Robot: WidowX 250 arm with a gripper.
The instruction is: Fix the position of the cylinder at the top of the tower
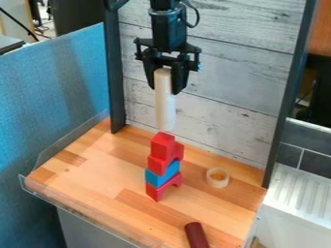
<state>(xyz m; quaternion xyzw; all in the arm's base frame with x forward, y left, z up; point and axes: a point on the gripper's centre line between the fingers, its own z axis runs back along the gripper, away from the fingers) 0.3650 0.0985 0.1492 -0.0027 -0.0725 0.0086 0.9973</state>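
Observation:
High over the table, my gripper (166, 87) is shut on the upper end of a pale wooden cylinder (165, 109), which hangs upright between its fingers. The tower (165, 167) of red and blue blocks stands below, with a small red block (162, 144) at its top. The cylinder's lower end appears close to that red block; whether they touch, I cannot tell. Farther down the stack is a blue arch-shaped block (161, 173), above a red arch at the base (156, 192).
To the tower's right a pale wooden ring (218, 178) lies on the wooden table (97, 179). A dark red cylinder (196, 235) lies near the front edge. Grey-white boards (226, 97) rise behind, between dark posts.

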